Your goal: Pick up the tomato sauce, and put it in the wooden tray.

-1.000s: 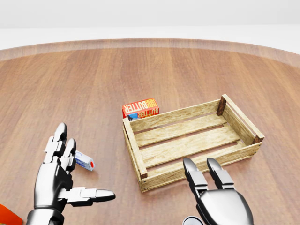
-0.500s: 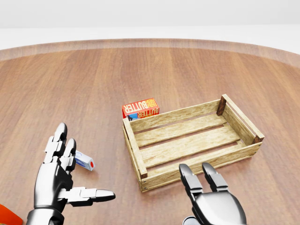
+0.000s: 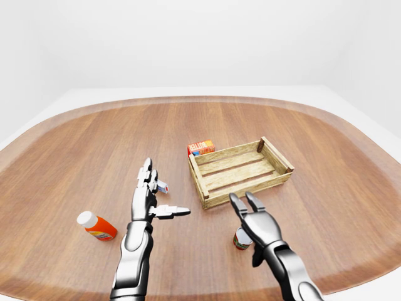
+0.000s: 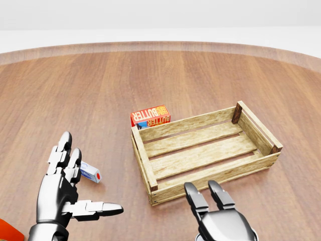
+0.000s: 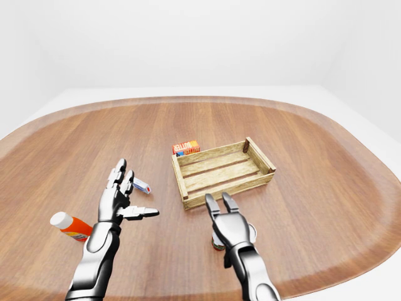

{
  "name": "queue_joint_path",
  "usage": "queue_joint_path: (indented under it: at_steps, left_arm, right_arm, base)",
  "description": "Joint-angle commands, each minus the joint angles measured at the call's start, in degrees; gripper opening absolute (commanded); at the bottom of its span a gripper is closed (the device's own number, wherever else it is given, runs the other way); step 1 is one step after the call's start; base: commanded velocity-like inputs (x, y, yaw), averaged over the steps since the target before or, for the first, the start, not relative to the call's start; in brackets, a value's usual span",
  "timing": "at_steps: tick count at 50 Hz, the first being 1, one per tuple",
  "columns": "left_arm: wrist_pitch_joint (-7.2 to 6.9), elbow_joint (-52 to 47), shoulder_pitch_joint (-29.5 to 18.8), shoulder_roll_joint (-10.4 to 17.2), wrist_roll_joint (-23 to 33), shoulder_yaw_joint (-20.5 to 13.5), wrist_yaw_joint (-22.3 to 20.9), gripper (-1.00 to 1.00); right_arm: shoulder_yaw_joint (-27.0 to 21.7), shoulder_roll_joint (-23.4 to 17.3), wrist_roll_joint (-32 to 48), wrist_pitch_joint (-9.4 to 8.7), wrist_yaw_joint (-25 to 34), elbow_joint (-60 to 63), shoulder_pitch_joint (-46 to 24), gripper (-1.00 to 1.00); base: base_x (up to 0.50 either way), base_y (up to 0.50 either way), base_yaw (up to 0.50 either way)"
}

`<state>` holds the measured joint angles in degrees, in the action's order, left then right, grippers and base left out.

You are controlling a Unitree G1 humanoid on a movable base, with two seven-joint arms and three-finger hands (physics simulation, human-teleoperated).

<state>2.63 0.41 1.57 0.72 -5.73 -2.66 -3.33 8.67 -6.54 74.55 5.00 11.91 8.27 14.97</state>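
Observation:
The tomato sauce can [image 3: 241,239], with a red and green label, stands upright on the wooden table, below the tray in the left-eye view. My right hand [image 3: 243,204] hovers right over it, fingers spread open and pointing toward the tray; its palm hides most of the can. The wooden tray [image 4: 143,155], a slatted crate, lies empty at centre right. My left hand [image 3: 160,199] is held open at the left, thumb out to the right, holding nothing.
A red butter box [image 4: 150,116] rests against the tray's upper left corner. A small white and blue box [image 4: 90,173] lies beside my left hand. An orange bottle with a white cap [image 3: 97,227] lies at lower left.
My right hand has drawn back toward the bottom of the head view and to the left, away from the tray's near wall. The left hand and all objects are unchanged.

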Motion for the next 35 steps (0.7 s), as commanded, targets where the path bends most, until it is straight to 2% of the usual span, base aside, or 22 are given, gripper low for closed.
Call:
queue_joint_path:
  at_steps: [1,35]
  left_arm:
    - [0.02,-0.07,0.08,0.0,-0.06,0.0,-0.06,1.0]
    - [-0.03,-0.1,0.12,-0.03,-0.03,0.04,-0.02,1.0]
  right_arm:
    - [0.5,-0.32,-0.22,0.0,-0.77,-2.32,-0.83,1.0]
    - [-0.36,-0.65,-1.59,0.0,-3.86,-11.86,-4.47,1.0]
  base:
    - [0.0,0.0,0.0]
    - [0.0,0.0,0.0]
